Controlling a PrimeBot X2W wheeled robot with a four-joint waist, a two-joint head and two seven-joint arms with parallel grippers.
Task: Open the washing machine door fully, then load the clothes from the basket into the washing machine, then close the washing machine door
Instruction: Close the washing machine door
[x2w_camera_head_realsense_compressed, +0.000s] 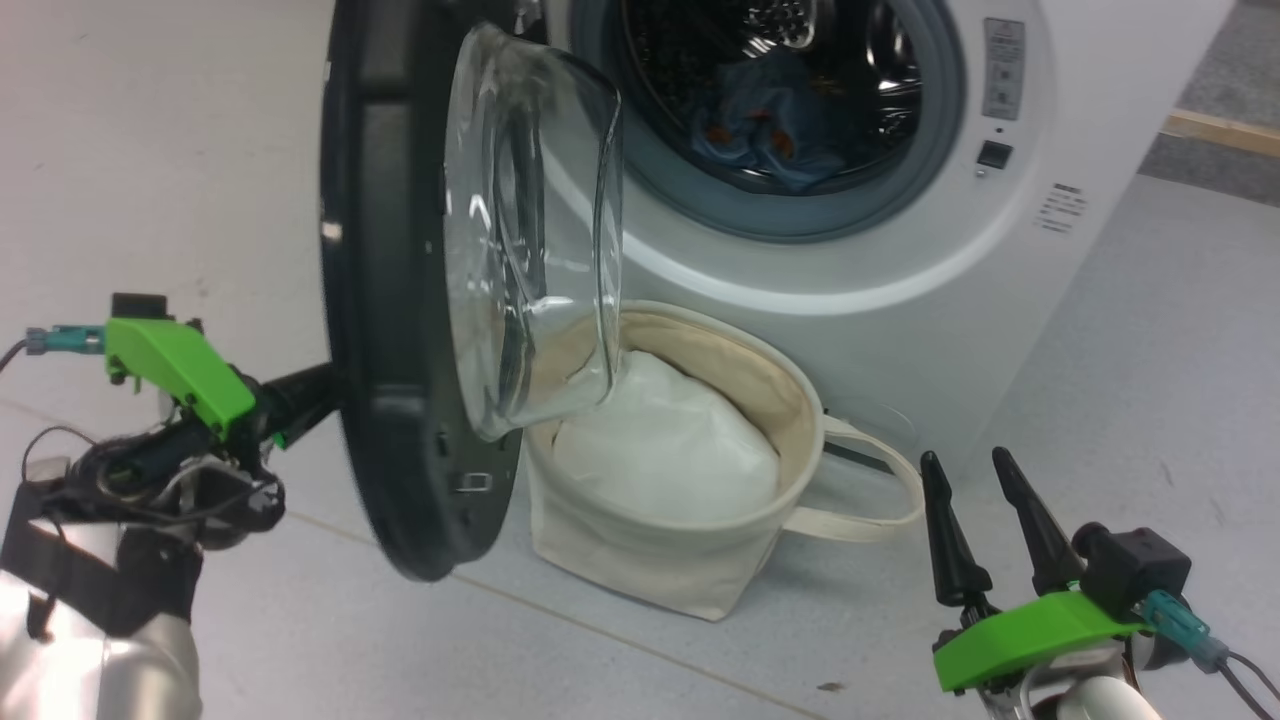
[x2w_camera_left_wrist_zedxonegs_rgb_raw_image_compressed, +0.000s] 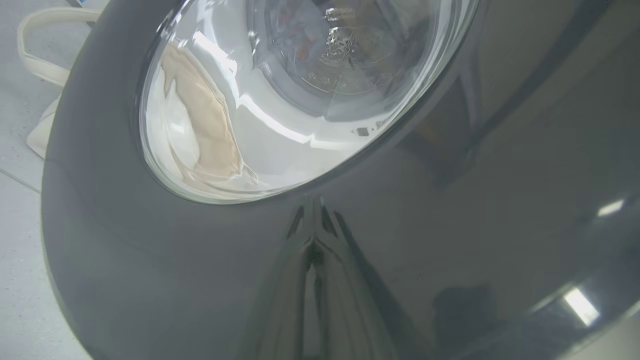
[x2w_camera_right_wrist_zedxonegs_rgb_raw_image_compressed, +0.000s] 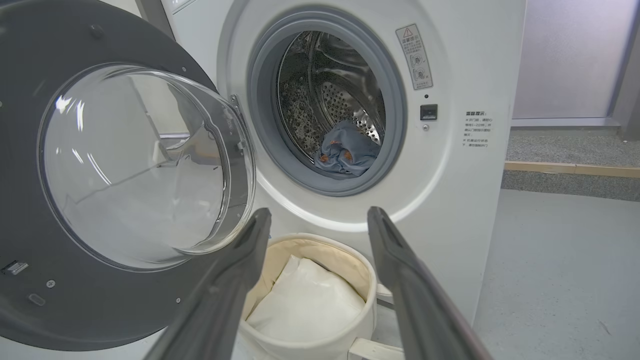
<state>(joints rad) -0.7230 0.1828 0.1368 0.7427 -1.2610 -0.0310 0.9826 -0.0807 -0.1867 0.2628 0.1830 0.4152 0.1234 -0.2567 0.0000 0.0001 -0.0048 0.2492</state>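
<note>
The washing machine (x2w_camera_head_realsense_compressed: 900, 280) (x2w_camera_right_wrist_zedxonegs_rgb_raw_image_compressed: 450, 175) stands with its door (x2w_camera_head_realsense_compressed: 400, 300) (x2w_camera_right_wrist_zedxonegs_rgb_raw_image_compressed: 100, 310) swung partway out, its glass bowl hanging over the basket (x2w_camera_head_realsense_compressed: 640, 560) (x2w_camera_right_wrist_zedxonegs_rgb_raw_image_compressed: 310, 245). Light blue clothes (x2w_camera_head_realsense_compressed: 770, 130) (x2w_camera_right_wrist_zedxonegs_rgb_raw_image_compressed: 345, 150) lie in the steel drum. White padding (x2w_camera_head_realsense_compressed: 670, 440) sits in the basket. My left gripper (x2w_camera_head_realsense_compressed: 315, 395) (x2w_camera_left_wrist_zedxonegs_rgb_raw_image_compressed: 314, 255) is shut, its tips against the door's glossy black outer face (x2w_camera_left_wrist_zedxonegs_rgb_raw_image_compressed: 450, 225) just below the window. My right gripper (x2w_camera_head_realsense_compressed: 965, 460) (x2w_camera_right_wrist_zedxonegs_rgb_raw_image_compressed: 320, 220) hovers open to the right of the basket, holding nothing.
One basket loop handle (x2w_camera_head_realsense_compressed: 870, 500) lies on the floor against the machine and shows past the door's edge. A wooden strip (x2w_camera_head_realsense_compressed: 1220, 130) (x2w_camera_right_wrist_zedxonegs_rgb_raw_image_compressed: 570, 169) edges a grey carpeted step right of the machine. Pale grey floor surrounds everything.
</note>
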